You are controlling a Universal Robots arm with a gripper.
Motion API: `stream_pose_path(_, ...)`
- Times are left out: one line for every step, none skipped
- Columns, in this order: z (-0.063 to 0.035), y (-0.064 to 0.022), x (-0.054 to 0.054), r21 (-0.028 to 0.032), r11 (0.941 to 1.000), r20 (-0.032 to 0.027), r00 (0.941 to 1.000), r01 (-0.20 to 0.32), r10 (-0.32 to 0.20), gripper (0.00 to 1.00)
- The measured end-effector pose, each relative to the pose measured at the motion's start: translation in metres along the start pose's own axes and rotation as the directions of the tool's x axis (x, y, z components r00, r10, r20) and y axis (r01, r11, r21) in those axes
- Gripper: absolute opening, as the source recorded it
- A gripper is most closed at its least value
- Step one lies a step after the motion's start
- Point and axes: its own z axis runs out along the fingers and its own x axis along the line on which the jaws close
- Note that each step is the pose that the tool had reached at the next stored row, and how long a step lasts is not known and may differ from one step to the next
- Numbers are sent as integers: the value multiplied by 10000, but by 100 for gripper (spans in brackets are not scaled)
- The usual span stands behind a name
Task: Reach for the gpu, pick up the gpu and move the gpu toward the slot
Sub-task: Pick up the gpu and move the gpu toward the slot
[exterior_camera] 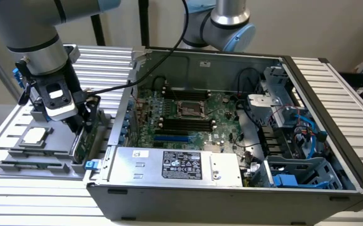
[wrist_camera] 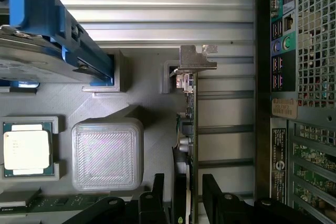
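Observation:
The gpu (wrist_camera: pixel 190 129) stands on edge in a grey holder (wrist_camera: pixel 147 98), a thin dark green card with its silver bracket (wrist_camera: pixel 195 59) at one end. My gripper (wrist_camera: pixel 185 179) is open and straddles the card, with one black finger (wrist_camera: pixel 157 198) on each side of it and not pressing on it. In the exterior view, the gripper (exterior_camera: pixel 83 120) hangs low over the gpu (exterior_camera: pixel 81 141), at the exterior view's left of the open computer case. The slot (exterior_camera: pixel 172 138) is among the blue and black connectors on the motherboard inside the case.
The grey holder tray (exterior_camera: pixel 18 155) also carries a silver hard drive with blue clips (wrist_camera: pixel 47 40), a square processor chip (wrist_camera: pixel 26 148), a ribbed grey block (wrist_camera: pixel 107 153) and a memory stick (wrist_camera: pixel 42 200). The case's perforated rear wall (wrist_camera: pixel 299 77) stands close beside the gpu. A second arm (exterior_camera: pixel 225 23) rises behind the case.

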Motion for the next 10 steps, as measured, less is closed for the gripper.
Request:
stream_pose_path(0, 0, 0, 1, 10000, -1, 10000, 0, 0, 42)
stream_pose_path(0, 0, 0, 0, 10000, 0, 10000, 0, 0, 42)
stream_pose_path(0, 0, 0, 0, 10000, 0, 10000, 0, 0, 42)
stream_pose_path(0, 0, 0, 1, 10000, 0, 10000, 0, 0, 42)
stream_pose_path(0, 0, 0, 0, 10000, 0, 10000, 0, 0, 42)
stream_pose_path(0, 0, 0, 0, 10000, 0, 10000, 0, 0, 42)
stream_pose_path(0, 0, 0, 1, 10000, 0, 10000, 0, 0, 42)
stream_pose_path(0, 0, 0, 1, 10000, -1, 10000, 0, 0, 42)
stream_pose_path(0, 0, 0, 0, 10000, -1, 10000, 0, 0, 42)
stream_pose_path(0, 0, 0, 0, 10000, -1, 10000, 0, 0, 42)
